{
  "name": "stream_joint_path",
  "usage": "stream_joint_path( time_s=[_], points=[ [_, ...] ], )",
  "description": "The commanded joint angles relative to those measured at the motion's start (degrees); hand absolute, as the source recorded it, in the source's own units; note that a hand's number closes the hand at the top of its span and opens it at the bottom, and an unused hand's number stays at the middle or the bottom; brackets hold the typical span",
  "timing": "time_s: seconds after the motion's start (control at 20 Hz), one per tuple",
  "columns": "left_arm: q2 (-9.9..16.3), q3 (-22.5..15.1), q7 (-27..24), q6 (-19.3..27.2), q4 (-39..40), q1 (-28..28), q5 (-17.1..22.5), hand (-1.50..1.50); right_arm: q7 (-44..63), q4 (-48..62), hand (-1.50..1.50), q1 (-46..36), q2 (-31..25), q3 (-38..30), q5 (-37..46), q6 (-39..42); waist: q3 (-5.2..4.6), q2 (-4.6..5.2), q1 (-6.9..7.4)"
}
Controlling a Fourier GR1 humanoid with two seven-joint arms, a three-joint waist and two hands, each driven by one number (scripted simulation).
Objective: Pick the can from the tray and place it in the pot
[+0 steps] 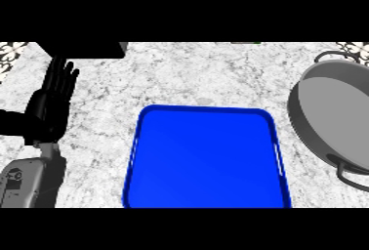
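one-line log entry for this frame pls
left hand: open, resting at left | right hand: not in view | tray: blue, no can visible | pot: right edge

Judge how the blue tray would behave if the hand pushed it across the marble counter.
The blue tray lies flat and broad, so it would probably slide rather than tip. Its smooth, glossy look suggests stiff plastic, likely light. No can shows on it; the open left hand rests apart.

Left hand [56, 95] resting, fingers straight up
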Motion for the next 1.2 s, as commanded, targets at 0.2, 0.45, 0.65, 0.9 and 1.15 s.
stream_joint_path(
  time_s=[0.2, 0.45, 0.65, 0.9, 1.15],
  points=[
    [-0.4, -0.6, -0.9, -0.2, -0.7, 1.2, -1.1, 0.00, -16.7, 27.3, 1.50, -6.8, -9.2, -8.3, -6.8, -4.3, -0.04, 0.04, 0.43],
    [0.9, 0.5, 2.3, -0.9, -2.5, -0.1, 0.2, 0.00, -24.1, 41.9, 1.50, -10.8, -10.0, -6.7, -3.7, -12.3, -0.04, 0.02, 0.62],
    [-1.9, -1.7, 1.7, 2.1, -0.7, -2.2, -2.5, 0.00, -25.6, 54.4, 1.50, -17.4, -12.5, -4.1, -0.2, -15.1, -0.01, 0.20, 0.98],
    [0.0, -0.1, 0.5, -1.7, -1.7, 0.9, 0.1, 0.00, -24.1, 65.9, 1.50, -20.3, -13.0, -5.1, -2.9, -8.8, 0.00, 0.30, 1.44],
    [0.7, 1.2, -0.4, -2.2, 2.8, -2.4, 0.4, 0.00, -30.2, 74.5, -1.50, -26.5, -15.3, -2.4, -4.3, -2.9, -0.03, 0.25, 0.94]
  ],
)
